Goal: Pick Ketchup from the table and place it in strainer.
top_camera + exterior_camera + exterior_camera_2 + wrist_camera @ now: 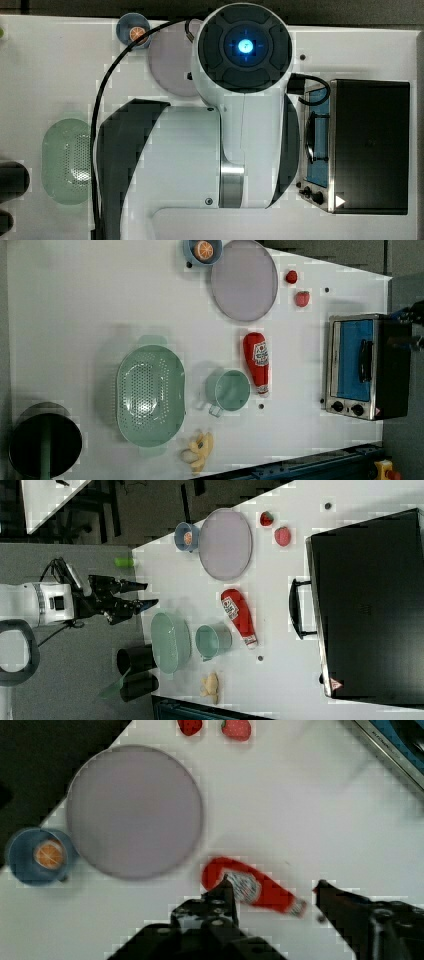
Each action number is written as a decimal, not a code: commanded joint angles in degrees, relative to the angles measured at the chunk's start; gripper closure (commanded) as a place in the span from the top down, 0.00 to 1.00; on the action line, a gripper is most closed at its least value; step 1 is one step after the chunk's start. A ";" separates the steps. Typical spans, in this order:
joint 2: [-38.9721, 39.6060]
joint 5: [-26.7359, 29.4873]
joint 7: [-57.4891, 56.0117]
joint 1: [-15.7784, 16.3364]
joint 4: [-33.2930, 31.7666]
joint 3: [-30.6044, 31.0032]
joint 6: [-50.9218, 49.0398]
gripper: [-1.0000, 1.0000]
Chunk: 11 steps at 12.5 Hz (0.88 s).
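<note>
The ketchup [256, 360] is a small red bottle with a white label, lying on its side on the white table between the grey plate and the green cup. It also appears in the right view [239, 614] and the wrist view [250, 887]. The strainer [150, 395], a pale mint-green perforated oval basket, stands to the left view's left of the cup; it is also seen from the top [65, 160] and from the right [170, 640]. My gripper [151, 593] is open and holds nothing. In the wrist view the gripper [273, 881] hangs well above the bottle, its black fingers [225, 895] on either side of it.
A green cup [229, 390] sits beside the ketchup's cap end. A grey plate [243, 279], a blue bowl with an orange slice [202, 250] and two strawberries [302, 298] lie beyond. A toaster oven [365, 365] stands near the bottle. A yellow toy [200, 450] lies by the strainer.
</note>
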 commanded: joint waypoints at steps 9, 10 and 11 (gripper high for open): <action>-6.34 1.83 -21.93 -5.56 -14.08 6.24 0.70 1.00; -4.93 1.80 -27.37 -5.55 -15.34 6.80 3.32 1.00; -3.67 1.74 -33.37 -5.53 -16.72 7.46 6.36 1.00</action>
